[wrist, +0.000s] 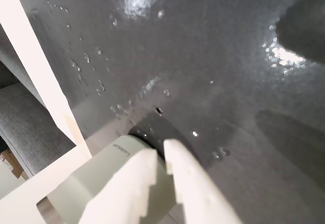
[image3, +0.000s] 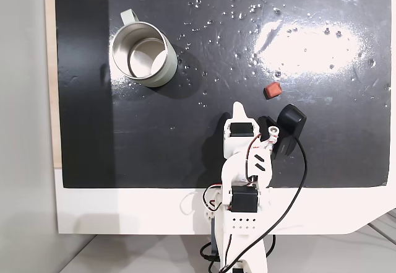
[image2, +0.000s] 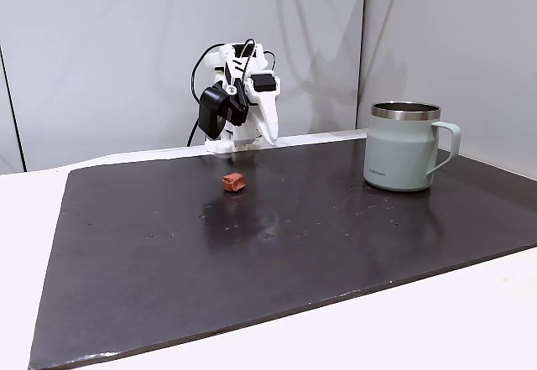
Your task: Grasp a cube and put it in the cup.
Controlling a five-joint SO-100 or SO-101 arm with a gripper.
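Observation:
The cube (image2: 234,183) (image3: 273,90), a tiny reddish-brown block, lies on the black mat a short way in front of the folded arm. The cup (image2: 403,148) (image3: 142,55), a pale green mug with a steel rim, stands upright and empty far off to one side. My gripper (image3: 238,107) (image2: 272,138) rests low near the arm's base, beside the cube and not touching it. In the wrist view the white fingers (wrist: 190,183) of the gripper (wrist: 161,150) are nearly together with nothing between them, and the cup (wrist: 109,165) shows just behind them.
A black mat (image2: 252,252) (image3: 340,149) covers most of the white table (image3: 124,211). Small specks and bright glare dot the mat. A white beam (wrist: 35,71) and grey fabric (wrist: 25,122) lie past the mat's edge in the wrist view.

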